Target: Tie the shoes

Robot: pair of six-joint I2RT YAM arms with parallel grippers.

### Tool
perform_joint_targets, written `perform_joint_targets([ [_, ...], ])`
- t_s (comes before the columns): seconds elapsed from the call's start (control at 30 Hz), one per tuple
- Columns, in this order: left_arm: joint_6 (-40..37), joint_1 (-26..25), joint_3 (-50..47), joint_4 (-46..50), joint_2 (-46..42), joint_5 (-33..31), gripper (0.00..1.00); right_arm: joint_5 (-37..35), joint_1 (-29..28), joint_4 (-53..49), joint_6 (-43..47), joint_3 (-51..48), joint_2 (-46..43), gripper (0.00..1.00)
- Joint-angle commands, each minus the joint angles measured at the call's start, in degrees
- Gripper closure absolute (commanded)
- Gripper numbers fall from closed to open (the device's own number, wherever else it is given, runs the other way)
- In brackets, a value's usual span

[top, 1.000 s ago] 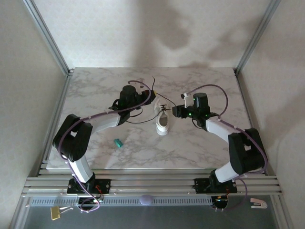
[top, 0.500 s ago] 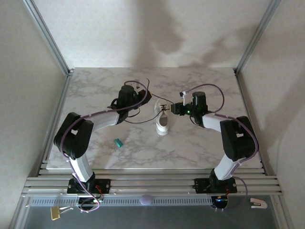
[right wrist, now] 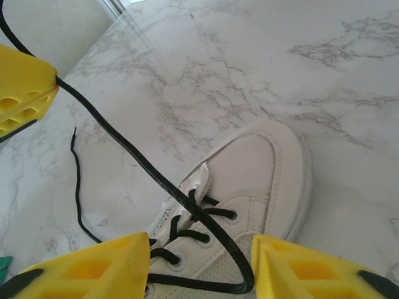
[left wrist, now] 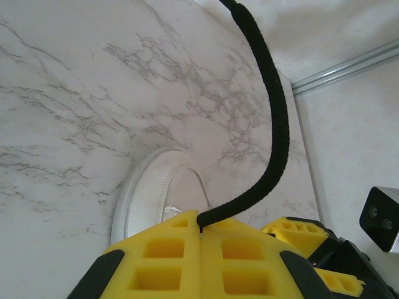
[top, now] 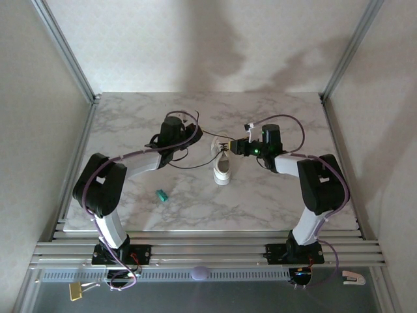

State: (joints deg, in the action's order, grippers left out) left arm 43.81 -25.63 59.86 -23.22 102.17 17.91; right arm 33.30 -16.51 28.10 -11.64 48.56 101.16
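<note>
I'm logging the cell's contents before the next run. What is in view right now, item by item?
sneaker: one, white, mid-table between the grippers
laces: black, threaded in the sneaker; one strand runs up to the left gripper, another trails on the table
teal object: one, small, on the table near-left of the sneaker
table: one, white-grey marble
rails: silver, along the near edge
gold item: one, small, below the rails, far left
white item: one, small, below the rails, far right
left gripper: yellow pads, shut on a lace
right gripper: yellow pads, open, over the sneaker's eyelets
</note>
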Motion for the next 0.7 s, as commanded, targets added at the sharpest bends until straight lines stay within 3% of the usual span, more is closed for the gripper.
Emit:
perform_joint_targets([
  [0.0,0.83,0.71,-0.87,0.64,0.11,-1.13,1.0,2.11,0.12,1.35,-1.55,1.63,1.74,0.56],
  [0.1,0.94,0.75,-1.03,0.76,-0.04,-1.3,1.0,2.3,0.12,1.4,-2.13,1.46,2.0,0.62],
  [0.37,1.06,0.92,-2.32,0.44,-0.62,-1.26,1.0,0.9,0.17,1.43,-2.11,0.31,-0.62,0.98],
  [0.53,0.89,0.85,-4.4,0.62,-1.97,-0.88,1.0,0.54,-0.26,-1.86,-0.46,0.46,-4.23,1.0],
  [0.67,0.41,0.83,-7.65,1.51,-4.72,-2.01,1.0,-1.48,-2.47,-11.51,5.23,3.41,-6.81,1.0],
])
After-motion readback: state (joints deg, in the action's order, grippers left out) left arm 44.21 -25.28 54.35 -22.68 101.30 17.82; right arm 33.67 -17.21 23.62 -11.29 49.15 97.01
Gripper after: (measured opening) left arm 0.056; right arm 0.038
